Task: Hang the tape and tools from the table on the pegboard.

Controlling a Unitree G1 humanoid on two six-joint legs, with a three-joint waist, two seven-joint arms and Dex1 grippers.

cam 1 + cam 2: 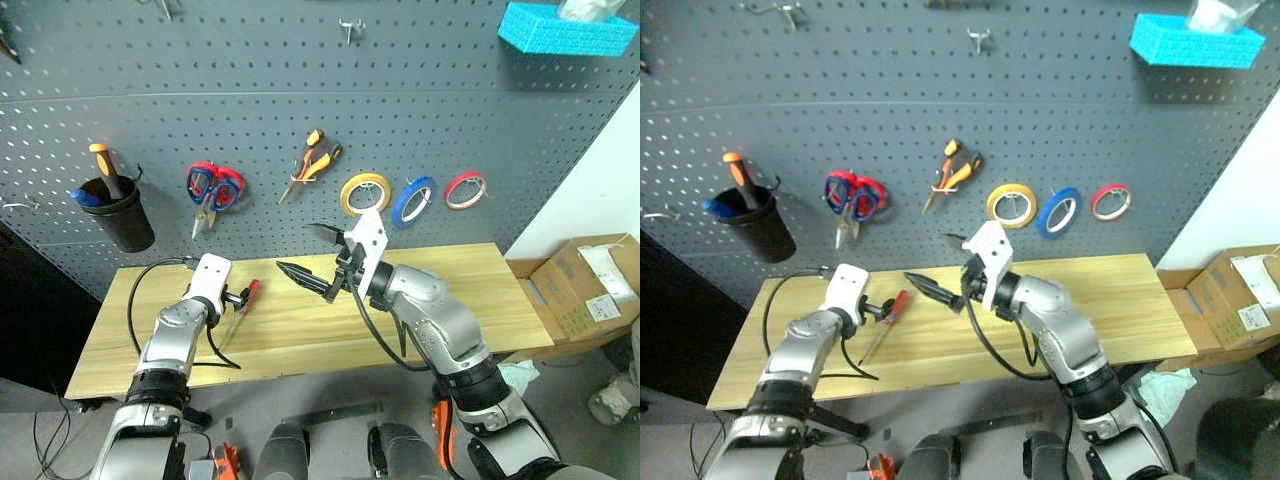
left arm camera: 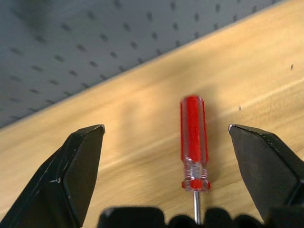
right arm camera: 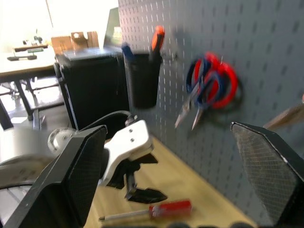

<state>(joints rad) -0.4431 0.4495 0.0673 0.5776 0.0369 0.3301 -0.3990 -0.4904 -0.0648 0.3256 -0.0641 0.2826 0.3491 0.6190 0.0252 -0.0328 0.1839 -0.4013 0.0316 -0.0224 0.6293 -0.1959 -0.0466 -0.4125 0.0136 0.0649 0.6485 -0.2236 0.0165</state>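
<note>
Our left tool (image 2: 156, 178) gapes empty over the light, stiff, slippery screwdriver (image 2: 194, 142); we should pinch its red handle.

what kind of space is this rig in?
Likely a workshop or lab tool station: a grey pegboard hung with scissors, pliers and tape rolls, over a wooden table; cardboard boxes beside it.

Looking like a workshop, perhaps a lab: pegboard (image 1: 250, 90) carrying hung tools beyond both grippers, desks standing farther off.
</note>
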